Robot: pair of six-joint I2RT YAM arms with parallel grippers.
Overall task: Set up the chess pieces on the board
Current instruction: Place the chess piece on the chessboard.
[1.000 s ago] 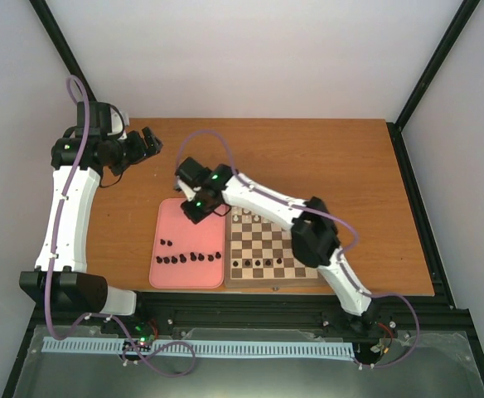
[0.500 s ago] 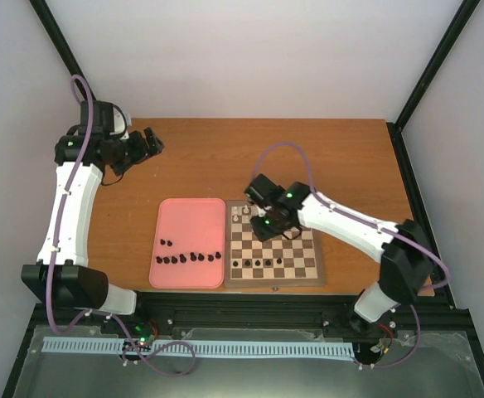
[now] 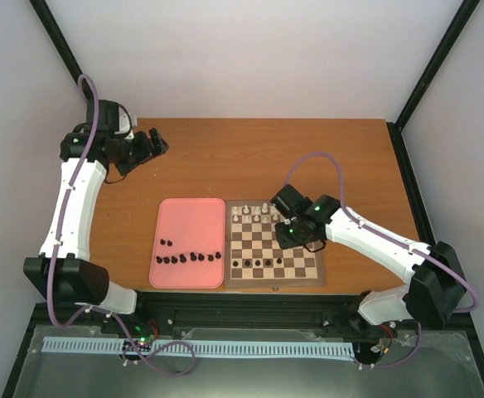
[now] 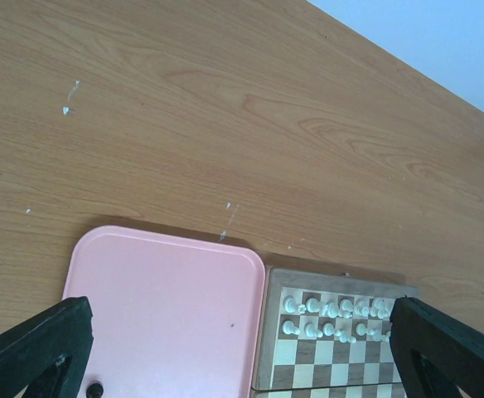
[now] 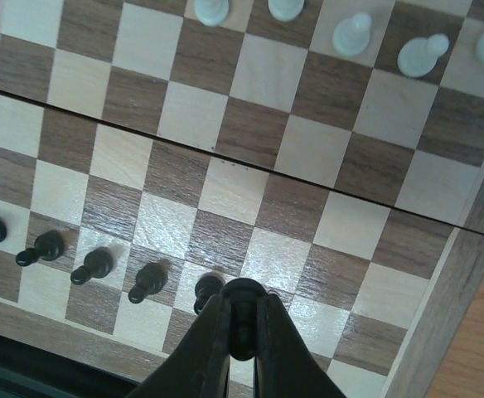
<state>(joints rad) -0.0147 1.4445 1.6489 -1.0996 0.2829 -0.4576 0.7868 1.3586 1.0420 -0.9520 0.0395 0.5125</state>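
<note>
The wooden chessboard (image 3: 304, 267) lies at the table's front middle; it also shows in the right wrist view (image 5: 184, 116) and the left wrist view (image 4: 341, 344). Several black pieces (image 3: 258, 264) stand in a row on its near side (image 5: 93, 265); more black pieces (image 3: 188, 257) lie in the pink tray (image 3: 188, 217). My right gripper (image 3: 296, 240) is shut on a black piece (image 5: 242, 319) just above the board, beside the row's last piece (image 5: 207, 290). My left gripper (image 3: 152, 141) is open and empty at the far left, high over the table.
White pieces stand in two rows on the board's far side (image 3: 254, 213), seen too in the right wrist view (image 5: 354, 33) and the left wrist view (image 4: 333, 319). The pink tray (image 4: 167, 315) touches the board's left edge. Bare wooden table (image 3: 308, 157) lies behind.
My right arm swung from over the pink tray rightward to the board's right half, carrying a black piece. My left arm stayed almost still.
</note>
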